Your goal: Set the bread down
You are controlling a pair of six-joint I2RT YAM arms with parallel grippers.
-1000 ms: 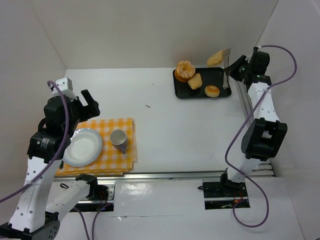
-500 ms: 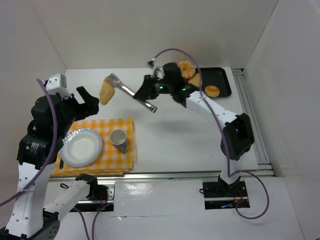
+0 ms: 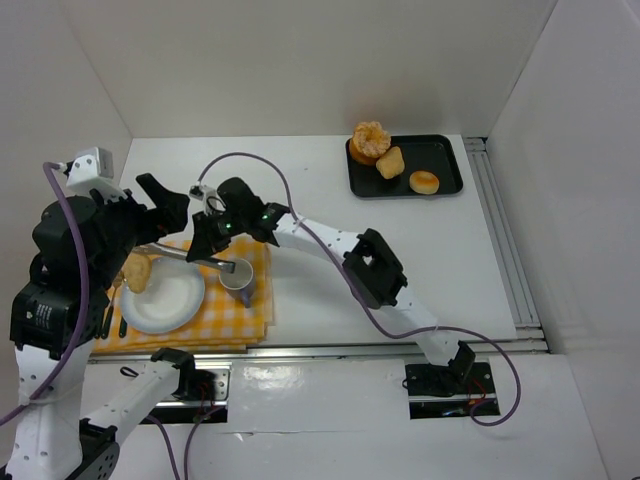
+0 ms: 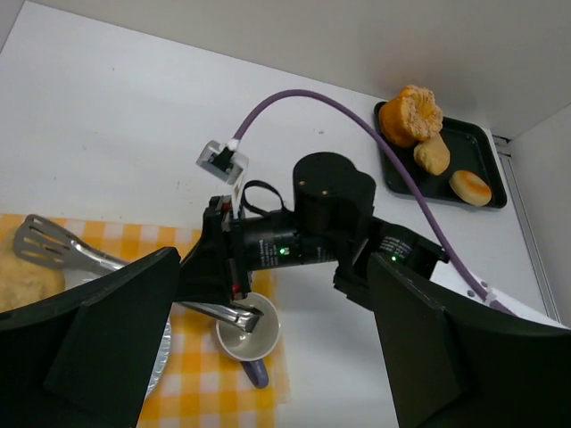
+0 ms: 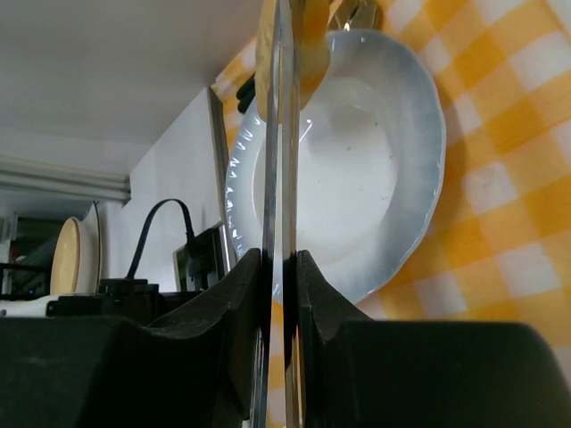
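Right fingers (image 5: pixel 239 312) pinch the handles of the tongs (image 3: pixel 185 254), whose tips hold the bread (image 3: pixel 135 272) at the left rim of the plate (image 3: pixel 175 300), close to the near-left corner of the counter (image 3: pixel 460 260). Whether the bread already rests on the plate cannot be told. Left fingers (image 4: pixel 125 330) hang spread and empty above the cloth (image 3: pixel 250 312). Released this far out, the bread may roll off the rim onto the cloth. The tongs also cross just over the cup (image 3: pixel 237 274), so a low pull-back could tip it. Half a second earlier the bread was in the air over bare counter beyond the cloth's far edge. A second earlier it was above the tray (image 3: pixel 445 170) at the far-right corner, where three buns (image 3: pixel 390 162) lie unchanged.
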